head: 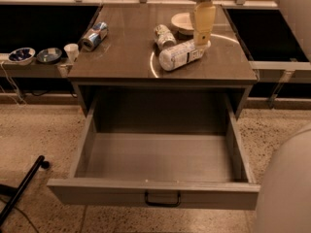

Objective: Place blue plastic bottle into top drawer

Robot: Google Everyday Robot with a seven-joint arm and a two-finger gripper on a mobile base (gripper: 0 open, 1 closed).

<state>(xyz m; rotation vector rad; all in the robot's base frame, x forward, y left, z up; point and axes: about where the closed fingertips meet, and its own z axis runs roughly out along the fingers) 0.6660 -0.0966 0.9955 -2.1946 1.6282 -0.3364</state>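
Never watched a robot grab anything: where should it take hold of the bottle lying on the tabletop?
Grip the blue plastic bottle across its middle, from above: it lies on its side, long body bare on top, a can close behind. The gripper hangs over one end of it.

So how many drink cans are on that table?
2. A blue-and-silver soda can lies near the left edge of the tabletop; a silvery can sits mid-table, just behind the blue plastic bottle. The pincer hangs over that bottle's right end. None looks hidden.
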